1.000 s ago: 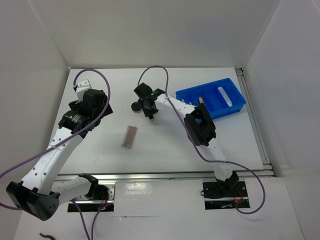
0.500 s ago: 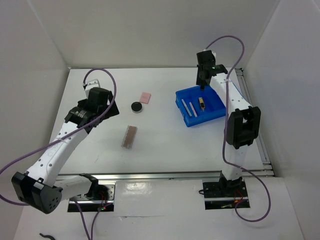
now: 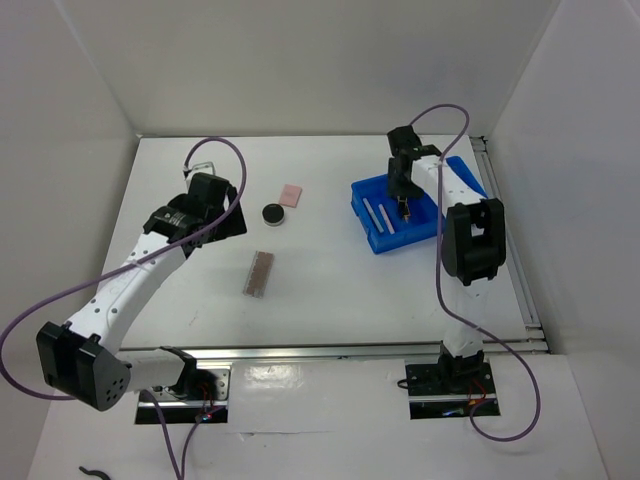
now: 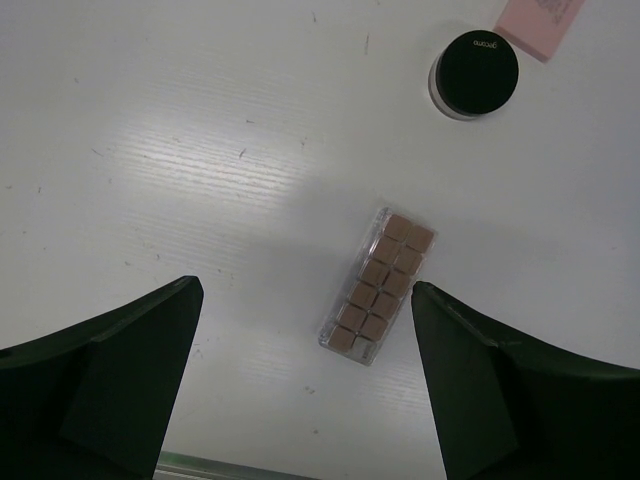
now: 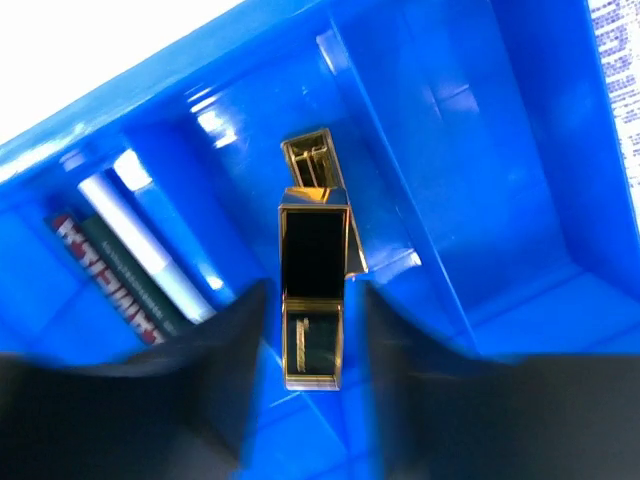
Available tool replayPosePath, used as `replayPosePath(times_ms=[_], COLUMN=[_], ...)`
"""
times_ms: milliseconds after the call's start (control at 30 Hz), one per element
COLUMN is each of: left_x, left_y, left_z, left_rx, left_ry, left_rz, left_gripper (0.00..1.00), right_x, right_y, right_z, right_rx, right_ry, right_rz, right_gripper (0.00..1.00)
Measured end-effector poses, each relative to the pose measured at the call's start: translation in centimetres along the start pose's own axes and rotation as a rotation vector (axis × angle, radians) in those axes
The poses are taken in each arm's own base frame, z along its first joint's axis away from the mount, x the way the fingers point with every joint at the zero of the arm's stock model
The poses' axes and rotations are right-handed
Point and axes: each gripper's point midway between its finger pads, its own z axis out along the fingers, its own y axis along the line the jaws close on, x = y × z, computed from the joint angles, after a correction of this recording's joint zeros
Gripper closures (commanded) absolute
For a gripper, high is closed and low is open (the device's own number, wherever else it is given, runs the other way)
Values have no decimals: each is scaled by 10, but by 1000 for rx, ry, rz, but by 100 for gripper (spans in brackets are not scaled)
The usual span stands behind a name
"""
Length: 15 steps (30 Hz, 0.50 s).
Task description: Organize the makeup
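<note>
Still above the tray (image 5: 500, 150) floor, the gold palette (image 5: 313, 265) is between the parted right gripper (image 5: 312, 300); the brown palette (image 4: 378, 285) is below the parted left gripper (image 4: 305, 288).

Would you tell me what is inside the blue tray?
A black-and-gold palette, a white pencil and a dark pencil; the right gripper hides whatever lies beneath it.
</note>
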Motion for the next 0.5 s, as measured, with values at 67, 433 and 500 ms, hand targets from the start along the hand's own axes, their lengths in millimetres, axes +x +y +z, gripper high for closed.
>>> replayPosePath(times_ms=[67, 433, 500], left_x=[2, 4, 4], left_y=[-2, -4, -4], left_z=[2, 2, 2], left_rx=[3, 19, 19], left_ry=[11, 21, 20], left_rz=[4, 5, 4], left_gripper=[0, 2, 2], right_x=[-1, 1, 3], right_y=[1, 19, 36], right_z=[6, -24, -48], right_rx=[5, -72, -134], right_ry=[7, -23, -49], right_rz=[7, -7, -32], right_gripper=[26, 25, 17])
